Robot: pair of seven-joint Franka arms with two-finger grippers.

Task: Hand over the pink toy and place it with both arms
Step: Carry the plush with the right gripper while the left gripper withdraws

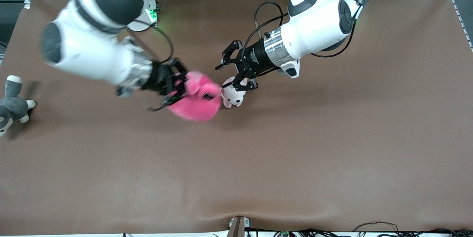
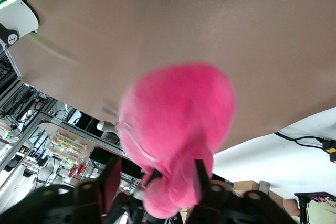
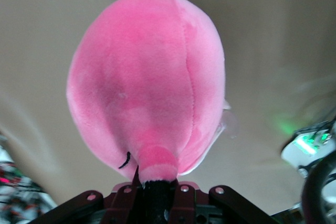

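Brown table [image 1: 332, 148] fills front view, shelves and cables along top edge. Right gripper [image 1: 176, 85] up in air over middle of table, fingers squeezed tight on small nub of pink toy [image 1: 196, 98]. Toy hangs off table. Left gripper [image 1: 231, 67] over small puppy plush [image 1: 233, 96], fingers spread wide, holding nothing. Grey plush [image 1: 13, 102] sits at right arm's end of table.
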